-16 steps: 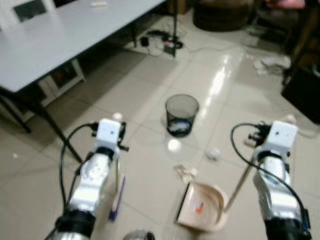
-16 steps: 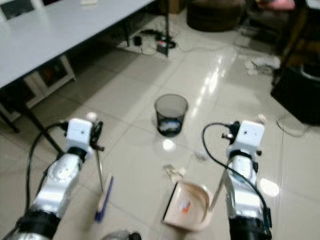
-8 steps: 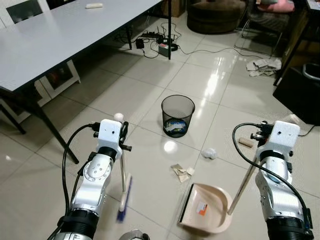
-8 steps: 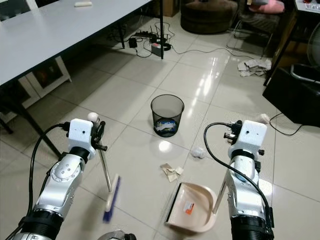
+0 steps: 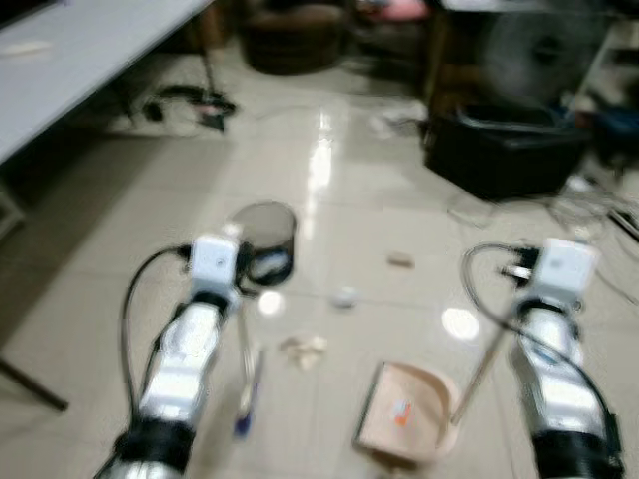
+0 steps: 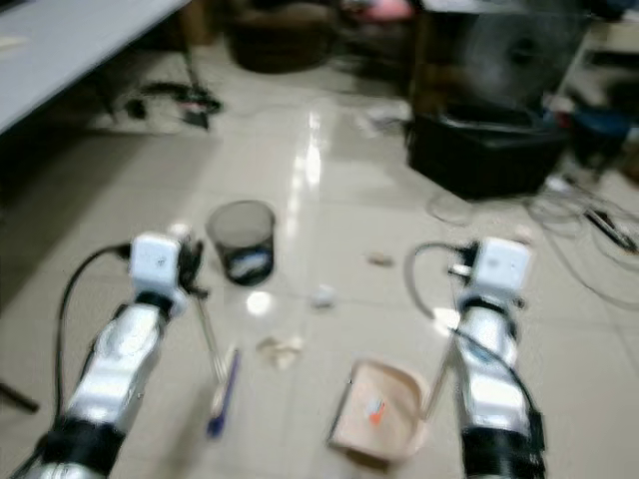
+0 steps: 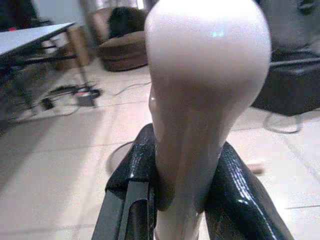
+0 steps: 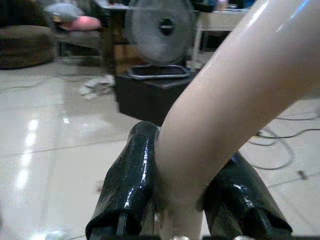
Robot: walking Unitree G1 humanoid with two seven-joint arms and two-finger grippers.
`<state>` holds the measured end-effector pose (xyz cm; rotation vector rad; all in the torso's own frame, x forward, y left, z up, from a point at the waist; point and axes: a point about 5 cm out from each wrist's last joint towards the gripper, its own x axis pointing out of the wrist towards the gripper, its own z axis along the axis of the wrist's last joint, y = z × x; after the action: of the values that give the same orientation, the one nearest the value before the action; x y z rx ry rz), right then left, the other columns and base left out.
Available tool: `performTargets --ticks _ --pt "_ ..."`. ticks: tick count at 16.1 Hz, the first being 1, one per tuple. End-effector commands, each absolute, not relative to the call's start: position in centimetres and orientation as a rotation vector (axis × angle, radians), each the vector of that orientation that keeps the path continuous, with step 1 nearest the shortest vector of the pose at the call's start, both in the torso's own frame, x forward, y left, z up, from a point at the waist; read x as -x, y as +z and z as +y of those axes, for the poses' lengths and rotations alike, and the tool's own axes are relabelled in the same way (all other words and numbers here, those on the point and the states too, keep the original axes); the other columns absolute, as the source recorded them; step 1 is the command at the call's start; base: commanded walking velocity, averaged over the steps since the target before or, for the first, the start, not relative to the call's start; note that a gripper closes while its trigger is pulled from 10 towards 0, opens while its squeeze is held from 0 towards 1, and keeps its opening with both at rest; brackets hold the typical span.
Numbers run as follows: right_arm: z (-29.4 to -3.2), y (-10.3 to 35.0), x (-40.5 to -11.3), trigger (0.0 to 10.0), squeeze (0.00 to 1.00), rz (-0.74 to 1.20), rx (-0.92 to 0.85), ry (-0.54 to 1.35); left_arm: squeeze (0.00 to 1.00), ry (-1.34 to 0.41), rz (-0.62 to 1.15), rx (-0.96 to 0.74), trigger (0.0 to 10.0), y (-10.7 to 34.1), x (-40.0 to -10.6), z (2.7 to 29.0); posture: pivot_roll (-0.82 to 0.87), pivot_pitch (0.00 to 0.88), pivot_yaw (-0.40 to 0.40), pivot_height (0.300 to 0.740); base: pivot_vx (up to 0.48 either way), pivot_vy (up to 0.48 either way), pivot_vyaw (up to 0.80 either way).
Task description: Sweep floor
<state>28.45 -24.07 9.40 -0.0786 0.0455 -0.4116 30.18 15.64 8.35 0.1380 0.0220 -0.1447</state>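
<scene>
Left gripper (image 7: 182,200) pinching broom handle (image 7: 200,100); right gripper (image 8: 187,200) clamping dustpan handle (image 8: 235,95); head views blurred.

Glossy tiled floor (image 5: 120,230) — wastebasket (image 5: 262,239), crumpled paper (image 5: 303,348), dustpan (image 5: 404,424), cables (image 5: 589,215).

Silver arms, white wrist boxes, looping black cables.

A mesh wastebasket (image 5: 264,239) stands on glossy tiles; beyond, a fan (image 8: 160,23) above a black box (image 5: 504,150).
</scene>
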Motion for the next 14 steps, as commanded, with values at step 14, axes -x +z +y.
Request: performTargets --ticks 14 --pt "-22.83 10.4 -29.35 10.0 0.0 -0.025 0.102 -0.363 0.0 -0.109 0.001 -0.176 10.0 8.83 -30.1 17.01 -0.02 0.0 0.029 0.74 0.332 0.0 0.0"
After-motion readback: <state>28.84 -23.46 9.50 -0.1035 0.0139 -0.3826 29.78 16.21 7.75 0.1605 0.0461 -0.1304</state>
